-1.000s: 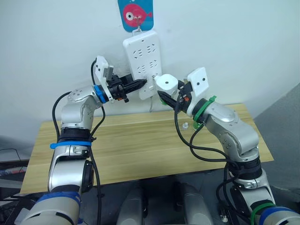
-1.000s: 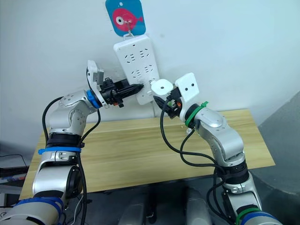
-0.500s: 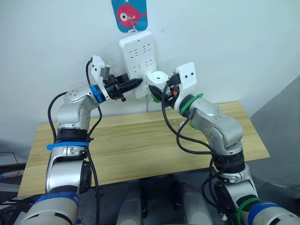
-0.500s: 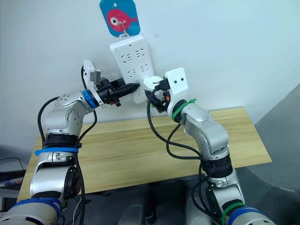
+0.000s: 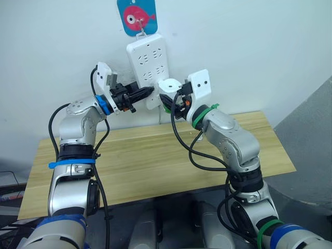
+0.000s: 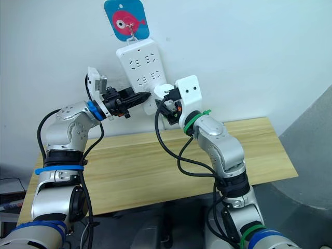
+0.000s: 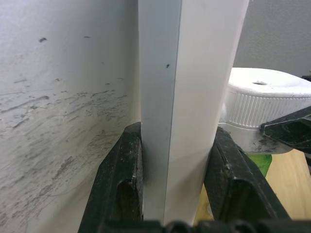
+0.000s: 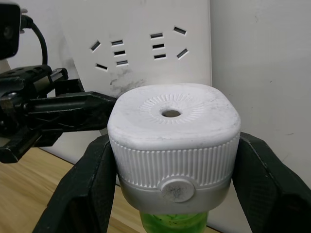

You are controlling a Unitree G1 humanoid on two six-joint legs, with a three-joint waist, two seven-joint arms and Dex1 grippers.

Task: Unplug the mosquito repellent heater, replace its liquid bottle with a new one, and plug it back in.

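Observation:
The mosquito repellent heater [image 8: 172,141] is a white rounded unit with a round vent hole, and a green liquid bottle [image 8: 172,221] hangs under it. My right gripper [image 5: 168,101] is shut on the heater's sides. It holds the heater close to the lower right part of the white wall power strip [image 5: 148,65]. The prongs are hidden, so contact with the strip cannot be judged. My left gripper [image 5: 150,91] is shut on the strip's lower left edge, one black finger [image 7: 119,184] on each side of it.
The power strip hangs from a hook on a blue card with a pink fish [image 5: 136,15] on the white wall. A wooden table [image 5: 155,161] stands below both arms. Grey floor lies to the right.
My right gripper has carried the heater toward the strip, from beside the strip's lower corner to close against it. The left gripper has stayed clamped on the strip. The camera has shifted.

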